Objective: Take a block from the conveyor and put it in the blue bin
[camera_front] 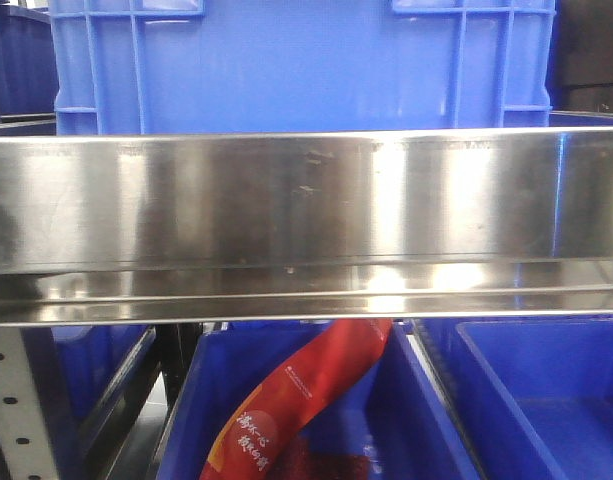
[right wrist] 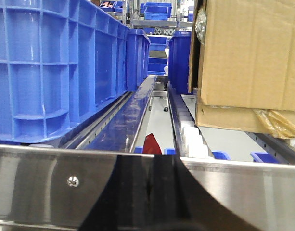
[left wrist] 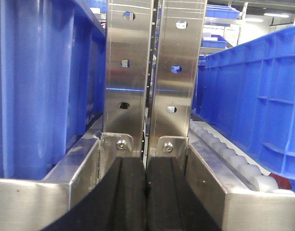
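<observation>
Left gripper (left wrist: 146,192): black fingers (left wrist: 125,197) are lying pressed together at lower centre, nothing between them. Right gripper (right wrist: 152,192): black fingers are showing only as a dark mass at bottom centre; jaw state cannot be told.

Steel rail (camera_front: 306,225) is spanning the front view. Roller track (left wrist: 229,154) is running along the right of the left wrist view. Blue crates (right wrist: 56,67) and a cardboard box (right wrist: 248,57) are lining the conveyor.

Blue bin (camera_front: 426,400) is sitting below the rail, lower centre, holding a red packet (camera_front: 296,400).

Block is not discernible in any view.
</observation>
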Action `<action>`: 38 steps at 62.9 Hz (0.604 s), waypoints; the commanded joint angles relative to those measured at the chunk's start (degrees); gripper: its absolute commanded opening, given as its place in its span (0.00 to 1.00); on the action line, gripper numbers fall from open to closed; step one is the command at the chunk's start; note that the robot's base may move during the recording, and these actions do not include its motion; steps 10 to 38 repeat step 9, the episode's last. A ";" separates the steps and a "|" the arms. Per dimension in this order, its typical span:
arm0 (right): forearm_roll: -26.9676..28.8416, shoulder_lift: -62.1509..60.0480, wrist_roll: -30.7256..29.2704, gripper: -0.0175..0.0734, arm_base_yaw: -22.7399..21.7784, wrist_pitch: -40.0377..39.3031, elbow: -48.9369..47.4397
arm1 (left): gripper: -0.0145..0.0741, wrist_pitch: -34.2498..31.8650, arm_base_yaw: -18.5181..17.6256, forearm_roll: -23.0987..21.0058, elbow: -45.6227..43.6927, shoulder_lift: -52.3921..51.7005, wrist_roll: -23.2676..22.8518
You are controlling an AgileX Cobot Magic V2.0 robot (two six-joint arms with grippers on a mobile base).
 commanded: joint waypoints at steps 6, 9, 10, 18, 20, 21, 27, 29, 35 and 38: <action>0.14 -0.20 0.05 0.01 -0.38 -1.13 -0.01 | 0.04 -0.64 0.00 -0.31 -0.18 -0.39 -0.23; 0.14 -0.20 0.05 0.01 -0.38 -1.13 -0.01 | 0.04 -0.64 0.00 -0.31 -0.18 -0.39 -0.23; 0.14 -0.20 0.05 0.01 -0.38 -1.13 -0.01 | 0.04 -0.64 0.00 -0.31 -0.18 -0.39 -0.23; 0.14 -0.20 0.05 0.01 -0.38 -1.13 -0.01 | 0.04 -0.64 0.00 -0.31 -0.18 -0.39 -0.23; 0.14 -0.20 0.05 0.01 -0.38 -1.13 -0.01 | 0.04 -0.64 0.00 -0.31 -0.18 -0.39 -0.23; 0.14 -0.20 0.05 0.01 -0.38 -1.13 -0.01 | 0.04 -0.64 0.00 -0.31 -0.18 -0.39 -0.23; 0.14 -0.20 0.05 0.01 -0.38 -1.13 -0.01 | 0.04 -0.64 0.00 -0.31 -0.18 -0.39 -0.23; 0.14 -0.20 0.05 0.01 -0.38 -1.13 -0.01 | 0.04 -0.64 0.00 -0.31 -0.18 -0.39 -0.23; 0.14 -0.20 0.05 0.01 -0.38 -1.13 -0.01 | 0.04 -0.64 0.00 -0.31 -0.18 -0.39 -0.23; 0.14 -0.20 0.05 0.01 -0.38 -1.13 -0.01 | 0.04 -0.64 0.00 -0.31 -0.18 -0.39 -0.23</action>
